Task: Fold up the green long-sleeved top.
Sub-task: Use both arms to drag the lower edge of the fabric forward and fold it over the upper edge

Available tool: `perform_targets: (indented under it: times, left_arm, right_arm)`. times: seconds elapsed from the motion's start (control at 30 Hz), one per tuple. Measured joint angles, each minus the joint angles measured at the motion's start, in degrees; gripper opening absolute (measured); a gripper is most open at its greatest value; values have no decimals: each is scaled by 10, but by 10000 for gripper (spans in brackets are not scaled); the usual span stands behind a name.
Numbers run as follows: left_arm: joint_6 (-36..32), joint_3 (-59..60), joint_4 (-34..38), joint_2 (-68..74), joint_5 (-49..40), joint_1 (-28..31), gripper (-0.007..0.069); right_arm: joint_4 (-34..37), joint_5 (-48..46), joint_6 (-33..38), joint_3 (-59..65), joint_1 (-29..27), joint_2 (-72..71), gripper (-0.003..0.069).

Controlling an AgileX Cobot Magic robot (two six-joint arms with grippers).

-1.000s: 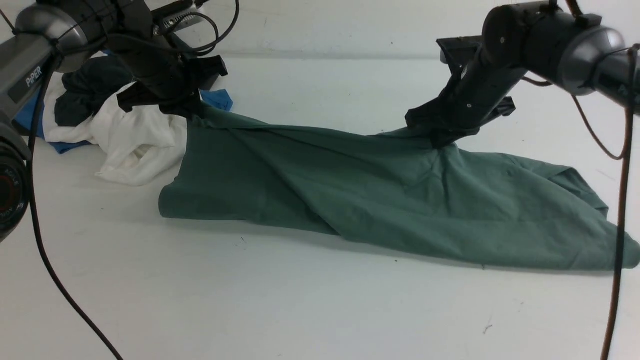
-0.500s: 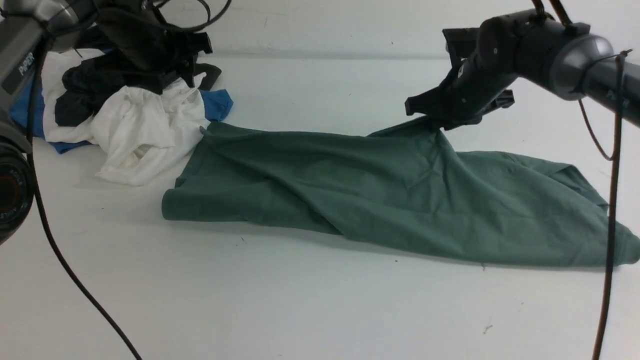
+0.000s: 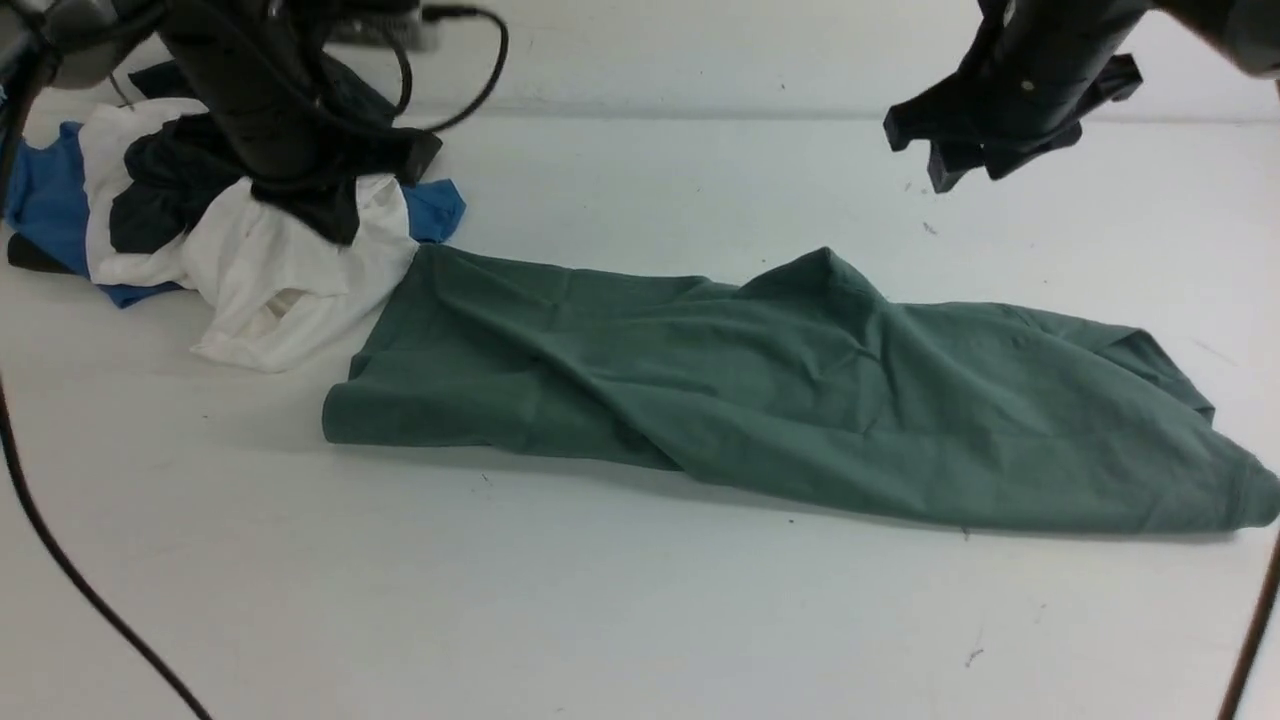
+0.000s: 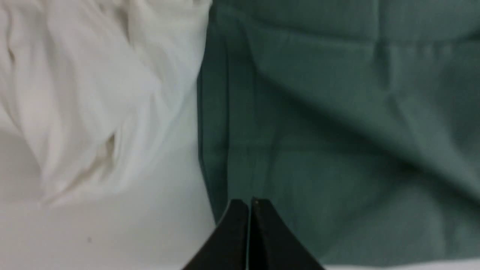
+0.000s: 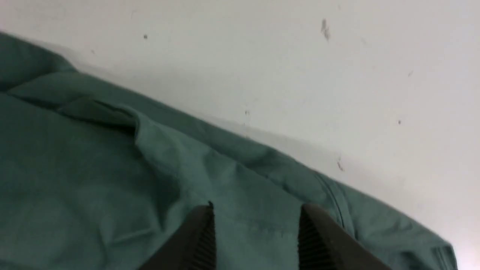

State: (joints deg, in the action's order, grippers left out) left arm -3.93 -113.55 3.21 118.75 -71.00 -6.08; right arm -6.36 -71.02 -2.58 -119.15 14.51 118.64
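The green long-sleeved top (image 3: 780, 400) lies loosely spread across the white table, with a low peak in its far edge. My left gripper (image 3: 330, 215) hangs above the top's left end beside the clothes pile. In the left wrist view, the left gripper (image 4: 249, 204) is shut with nothing between its fingers, and the top (image 4: 337, 131) is below it. My right gripper (image 3: 915, 155) is raised well above the top's far edge. In the right wrist view, the right gripper (image 5: 257, 210) stands open and empty over the green cloth (image 5: 112, 180).
A pile of clothes sits at the far left: a white shirt (image 3: 290, 270) touching the top's left end, a black garment (image 3: 160, 200) and a blue one (image 3: 40, 200). A black cable (image 3: 60, 570) hangs at the near left.
Both grippers have let go of the green top and risen. The lifted far edge has sunk to the table. The left gripper opened, then shut again empty.
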Motion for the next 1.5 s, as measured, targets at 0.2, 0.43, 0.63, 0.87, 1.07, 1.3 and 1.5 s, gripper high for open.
perform_targets:
  times: [0.2,0.43,0.63,0.87,1.07,1.3,1.5]
  left_arm:
    - [-5,74,-3,-12,0,1,11]
    - [-4,76,4,31,4,-3,248]
    - [-4,76,11,69,5,-3,521]
    - [-3,76,12,103,7,-3,570]
    - [-3,74,32,116,8,-3,447]
    - [-15,73,47,118,7,-4,104]
    - [-21,70,47,116,7,-4,37]
  right_arm:
    - [11,-4,6,173,-38,-129,6]
    - [69,-4,6,295,-147,-194,-15]
    - [88,1,-1,396,-228,-198,-15]
    - [57,4,-32,449,-255,-198,3]
    - [70,21,-33,453,-289,-198,141]
    - [146,90,8,453,-298,-198,449]
    - [154,128,21,453,-298,-165,589]
